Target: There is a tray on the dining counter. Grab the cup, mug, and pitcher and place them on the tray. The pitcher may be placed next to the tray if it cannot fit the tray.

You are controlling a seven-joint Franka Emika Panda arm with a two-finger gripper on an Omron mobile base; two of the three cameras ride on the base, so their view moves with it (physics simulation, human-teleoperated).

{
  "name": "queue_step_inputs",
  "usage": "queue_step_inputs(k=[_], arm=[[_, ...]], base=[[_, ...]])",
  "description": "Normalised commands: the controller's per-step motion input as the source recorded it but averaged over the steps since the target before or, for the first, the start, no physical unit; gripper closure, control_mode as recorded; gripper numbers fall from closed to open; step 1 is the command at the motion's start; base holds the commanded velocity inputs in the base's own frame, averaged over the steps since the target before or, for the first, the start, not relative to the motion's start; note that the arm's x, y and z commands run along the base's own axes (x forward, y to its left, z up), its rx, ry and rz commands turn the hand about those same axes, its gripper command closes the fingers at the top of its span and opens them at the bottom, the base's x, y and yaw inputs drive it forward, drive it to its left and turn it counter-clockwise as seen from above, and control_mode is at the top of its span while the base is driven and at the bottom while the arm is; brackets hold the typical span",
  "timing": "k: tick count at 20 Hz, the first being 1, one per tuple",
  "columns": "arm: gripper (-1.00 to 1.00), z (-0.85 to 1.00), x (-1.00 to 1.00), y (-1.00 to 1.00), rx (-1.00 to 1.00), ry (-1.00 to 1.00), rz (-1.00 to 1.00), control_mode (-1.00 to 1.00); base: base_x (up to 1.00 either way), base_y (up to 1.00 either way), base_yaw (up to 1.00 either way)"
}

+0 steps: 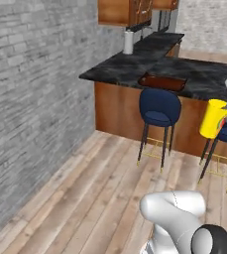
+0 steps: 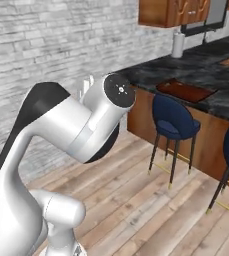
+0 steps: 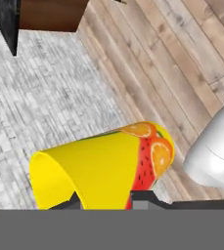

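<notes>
Grey brick wall [image 1: 35, 99]: fills the left half of the left base view and the upper left of the right base view.

Wood plank floor [image 1: 85, 198]: covers the lower part of both base views.

Dining counter [image 1: 130, 67]: black marble with pale veins and a brown wood front, upper centre to right of the left base view; upper right of the right base view [image 2: 151, 70].

Blue stools [image 1: 158, 106]: two, standing against the counter front, centre right of the left base view.

Tray [image 1: 163, 81]: dark reddish-brown, flat on the counter near its front edge, above the farther stool; also at [image 2: 186, 91].

Cup [image 1: 214, 118]: yellow, tilted, held in the air at the right edge of the left base view, in front of the counter, well apart from the tray. In the hand view, lower centre [image 3: 103, 171], fruit print on its side.

Gripper [image 3: 106, 200]: closed on the cup, dark fingertips at either side of its wall.
</notes>
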Motion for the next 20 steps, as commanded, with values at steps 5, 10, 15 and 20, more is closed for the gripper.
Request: queue_step_inputs(k=[5,10,15,20], arm=[[1.00,0.00,0.00,0.00,0.00,0.00,0.00,1.00],[1.00,0.00,0.00,0.00,0.00,0.00,0.00,1.00],[1.00,0.00,0.00,0.00,0.00,0.00,0.00,1.00],[1.00,0.00,0.00,0.00,0.00,0.00,0.00,1.00]], base=[[0.68,0.34,-0.53],[0.67,0.37,-0.53],[0.66,0.38,-0.50],[0.67,0.53,-0.41]])
